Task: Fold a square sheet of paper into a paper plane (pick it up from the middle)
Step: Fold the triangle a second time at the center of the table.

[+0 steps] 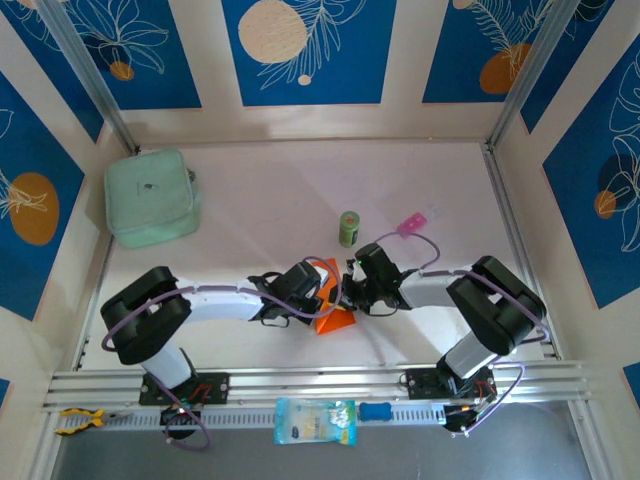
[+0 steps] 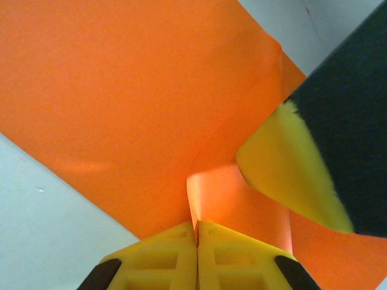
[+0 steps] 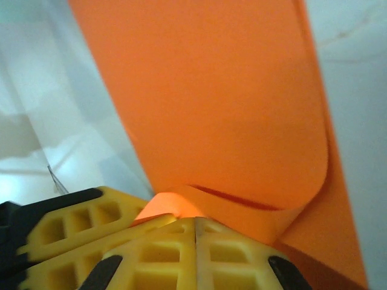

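Though near paper, green can apart

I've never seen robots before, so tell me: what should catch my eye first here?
The bright orange sheet of paper stands out at the front middle of the table. The left gripper and the right gripper each pinch it shut, curling its edge. A mint-green pouch sits at the back left.

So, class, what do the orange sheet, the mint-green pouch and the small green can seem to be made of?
The orange sheet: thin matte paper; it curls softly and light glows through near the fold. The mint-green pouch: probably soft fabric or vinyl, with rounded, slumped corners. The small green can: possibly metal or plastic; too small to tell.
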You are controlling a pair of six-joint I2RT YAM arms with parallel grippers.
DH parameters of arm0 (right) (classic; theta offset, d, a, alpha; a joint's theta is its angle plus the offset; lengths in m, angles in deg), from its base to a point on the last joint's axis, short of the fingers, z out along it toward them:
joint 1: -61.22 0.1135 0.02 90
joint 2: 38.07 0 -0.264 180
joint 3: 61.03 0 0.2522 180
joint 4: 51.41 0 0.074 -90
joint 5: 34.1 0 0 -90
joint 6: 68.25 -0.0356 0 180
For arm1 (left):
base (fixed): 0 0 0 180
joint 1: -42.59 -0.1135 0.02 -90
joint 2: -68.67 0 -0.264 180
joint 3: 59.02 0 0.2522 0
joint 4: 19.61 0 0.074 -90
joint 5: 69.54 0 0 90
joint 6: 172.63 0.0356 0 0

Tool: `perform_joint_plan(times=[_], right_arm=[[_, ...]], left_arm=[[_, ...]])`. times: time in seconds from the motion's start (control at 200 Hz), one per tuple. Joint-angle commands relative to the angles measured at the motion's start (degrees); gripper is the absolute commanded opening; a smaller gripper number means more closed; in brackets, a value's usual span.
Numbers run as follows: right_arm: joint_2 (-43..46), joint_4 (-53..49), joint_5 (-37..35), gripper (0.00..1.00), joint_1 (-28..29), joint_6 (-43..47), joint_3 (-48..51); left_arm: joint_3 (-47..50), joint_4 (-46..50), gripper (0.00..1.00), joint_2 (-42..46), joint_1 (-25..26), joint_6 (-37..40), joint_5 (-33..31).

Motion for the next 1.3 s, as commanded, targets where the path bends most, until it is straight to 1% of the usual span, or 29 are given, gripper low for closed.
perform_joint_plan(times=[0.0, 0.13, 0.24, 0.37, 0.52, 0.65, 0.79, 0.91, 0.995, 1.115, 1.295], right_arm=[[-1.52, 0.04, -0.70, 0.00, -0.34, 0.52, 1.47], [-1.14, 0.35, -0.22, 0.00, -0.81, 0.32, 2.01], [1.22, -1.01, 1.00, 0.00, -1.52, 1.53, 0.53], [3.11, -3.24, -0.35, 0.00, -2.18, 4.22, -0.85], [-0.26, 1.07, 1.21, 0.00, -3.88, 3.59, 1.17], [-2.70, 3.31, -0.06, 0.00, -4.26, 1.78, 3.61], [-1.41, 4.17, 0.18, 0.00, -4.46, 0.75, 4.73], [1.57, 1.67, -0.01, 0.00, -4.96, 2.00, 3.17], [2.49, 2.06, 0.12, 0.00, -5.39, 3.26, 2.58], [1.14, 3.75, 0.01, 0.00, -6.20, 3.67, 3.19], [-2.14, 7.61, -0.10, 0.00, -6.80, 1.74, 6.07]], left_arm=[[-0.23, 2.56, 0.08, -1.29, -0.66, 1.51, 0.83], [-0.20, 2.73, 0.08, -1.18, -0.62, 1.60, 0.74], [-0.22, 2.82, 0.08, -1.19, -0.63, 1.78, 0.70], [-0.32, 2.99, 0.08, -1.46, -0.61, 1.82, 0.82], [-0.32, 3.00, 0.08, -1.32, -0.64, 1.86, 1.00], [-0.24, 3.02, 0.08, -1.35, -0.68, 1.86, 1.03], [-0.31, 3.42, 0.08, -1.01, -0.62, 1.97, 0.74], [-0.41, 3.48, 0.08, -1.09, -0.65, 2.04, 0.74], [-0.41, 3.44, 0.08, -1.18, -0.69, 2.04, 0.81], [-0.40, 3.44, 0.08, -1.19, -0.71, 2.05, 0.84], [-0.23, 3.44, 0.08, -0.94, -0.70, 1.95, 0.74]])
